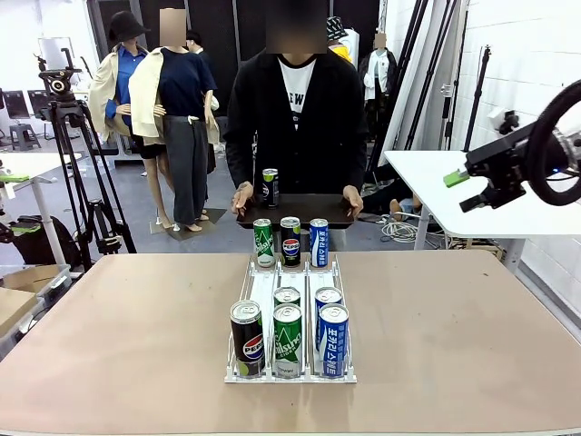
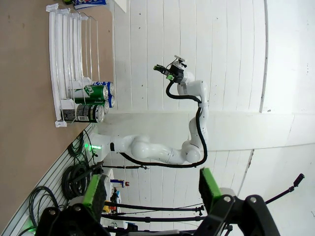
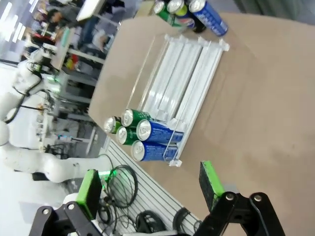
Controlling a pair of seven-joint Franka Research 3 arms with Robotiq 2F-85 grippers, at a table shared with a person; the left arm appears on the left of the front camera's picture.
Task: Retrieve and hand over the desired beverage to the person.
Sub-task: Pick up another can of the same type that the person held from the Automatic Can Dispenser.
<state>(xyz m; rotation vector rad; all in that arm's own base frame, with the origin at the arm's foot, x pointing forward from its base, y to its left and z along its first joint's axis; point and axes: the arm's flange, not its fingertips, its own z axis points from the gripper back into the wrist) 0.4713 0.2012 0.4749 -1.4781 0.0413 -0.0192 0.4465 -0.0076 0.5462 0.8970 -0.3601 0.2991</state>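
Green pads (image 2: 93,191) spread wide with nothing between them: my left gripper (image 2: 151,189) hangs empty, well clear of the table (image 1: 118,327). My right gripper (image 3: 147,189) is likewise wide and empty, held high off the table's right edge and looking down on the white rack (image 1: 262,283).

The rack runs up the middle of the table from the near edge toward the far one. At its near end stand a black Pepsi can (image 1: 247,338), a green can (image 1: 288,341) and a blue can (image 1: 333,341), side by side, with two more cans (image 1: 287,298) just behind the green and the blue. Three further cans (image 1: 290,241) line the rack's far end, near the table's far edge. Beyond that edge the person (image 1: 295,118) holds a dark tray (image 1: 309,211) with one lone can (image 1: 270,186) upright toward its left end. Its label is too small for me to read.

As I judge it, the retrieval has not begun: no can is touched, and I cannot tell from here which drink is wanted. Once that is settled, the next move calls for bringing one gripper down over the chosen can in the near row. The fingers must straddle it without nudging its neighbours, close, lift it clear of the rack's rails and carry it across to the person at the far edge.
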